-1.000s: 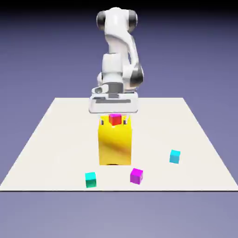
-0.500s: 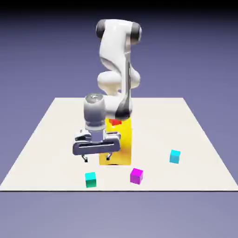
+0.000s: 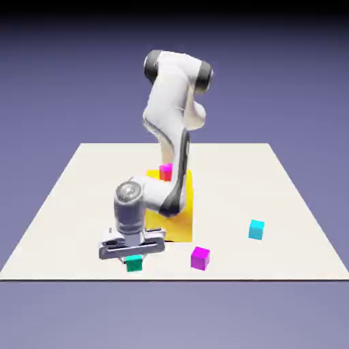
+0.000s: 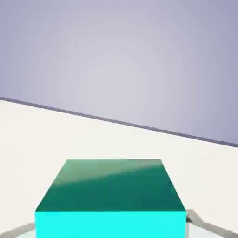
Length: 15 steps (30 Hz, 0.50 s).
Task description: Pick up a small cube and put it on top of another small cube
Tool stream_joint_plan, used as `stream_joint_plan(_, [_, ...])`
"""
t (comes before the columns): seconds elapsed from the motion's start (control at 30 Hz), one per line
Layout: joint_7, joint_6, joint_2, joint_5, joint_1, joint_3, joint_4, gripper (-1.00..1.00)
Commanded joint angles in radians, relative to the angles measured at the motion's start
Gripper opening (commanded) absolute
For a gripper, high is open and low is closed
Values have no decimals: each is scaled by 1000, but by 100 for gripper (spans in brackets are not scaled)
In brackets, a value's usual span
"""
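Observation:
The teal-green small cube [image 3: 134,263] rests on the table near its front edge. My gripper [image 3: 133,258] is lowered over it, and its fingers are hidden behind the hand there. In the hand view the teal-green cube [image 4: 111,197] fills the bottom middle, with a grey fingertip [image 4: 201,226] pressed against each side, so the gripper is shut on it. The other small cube, bright cyan [image 3: 256,230], sits apart toward the exterior view's right.
A tall yellow block [image 3: 181,213] stands behind the arm with a small magenta and red cube [image 3: 165,171] on top. Another magenta cube [image 3: 200,257] lies between the teal and cyan cubes. The table's front edge [image 3: 170,279] runs just before the gripper.
The arm swung from above the yellow block toward the exterior view's left and down onto the teal-green cube. The gripper went from open to shut on the cube.

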Motion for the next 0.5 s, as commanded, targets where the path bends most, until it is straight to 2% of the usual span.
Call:
stream_joint_plan(0.0, [-4,4,-24,-29,36,31,-22,-100])
stream_joint_plan(0.47, [-82,44,-363,-391,541,460,-324,-100])
